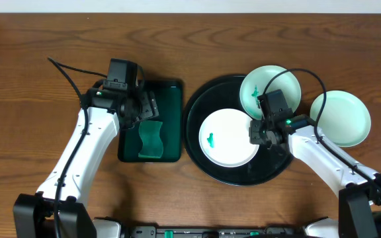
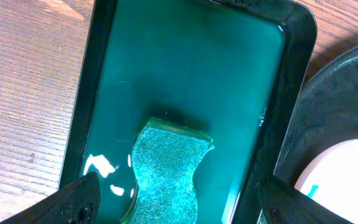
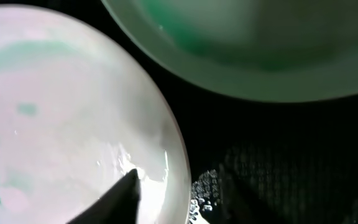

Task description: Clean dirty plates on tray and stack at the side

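Brown wooden table below; on large round black tray, smeared white round plate central, second smeared plate at far rim; third pale mint plate aside on table, likely stack place; left gripper spread wide above green sponge in rectangular dark green tray, ready to grasp; right gripper at central plate's edge, grip impossible to tell.

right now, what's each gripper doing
Left gripper: open, empty, over the sponge.
Right gripper: at the rim of a plate; grip cannot be told.
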